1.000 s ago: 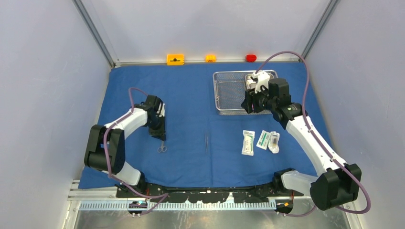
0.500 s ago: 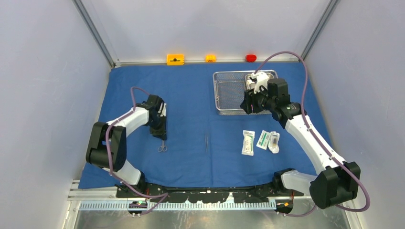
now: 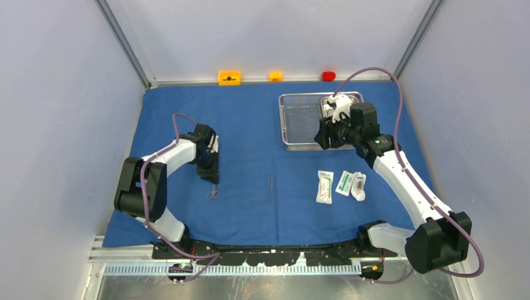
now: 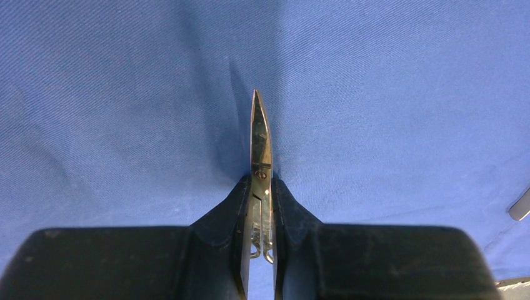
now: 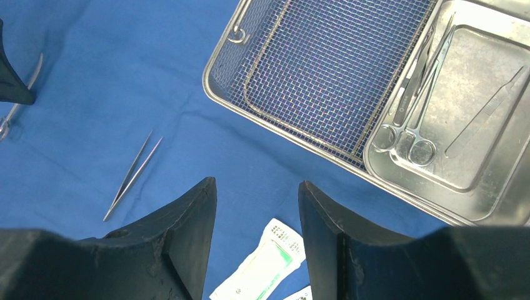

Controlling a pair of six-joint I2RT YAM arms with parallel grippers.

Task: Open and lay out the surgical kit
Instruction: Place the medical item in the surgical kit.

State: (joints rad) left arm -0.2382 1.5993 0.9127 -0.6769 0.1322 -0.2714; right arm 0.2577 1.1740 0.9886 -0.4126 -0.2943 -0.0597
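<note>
Top view. The blue cloth wrap [image 3: 250, 112] lies opened flat, and the wire-mesh basket [image 3: 299, 122] stands on its far part. The white packets [image 3: 340, 184] lie just nearer the arm bases than the basket. The tweezers [image 3: 270, 185] lie further toward the left arm's side. The scissors [image 3: 212, 193] lie beyond them, well apart from the basket, at the left gripper [image 3: 210, 180]. The right gripper [image 3: 325, 136] hovers over the basket's near edge.

Left wrist view. The left gripper [image 4: 261, 209] has its jaws narrow, pinching the scissors [image 4: 260, 134] at the pivot. The tip is at the cloth; contact cannot be confirmed.

Right wrist view. The right gripper [image 5: 257, 209] has its jaws wide and empty. The steel tray [image 5: 494, 194] sits inside the basket [image 5: 312, 69] and holds ring-handled instruments [image 5: 420, 81].

Step in hand, as judged: laying out the scissors. The next move calls for releasing them flat, then a fine pinch on a tray instrument.
</note>
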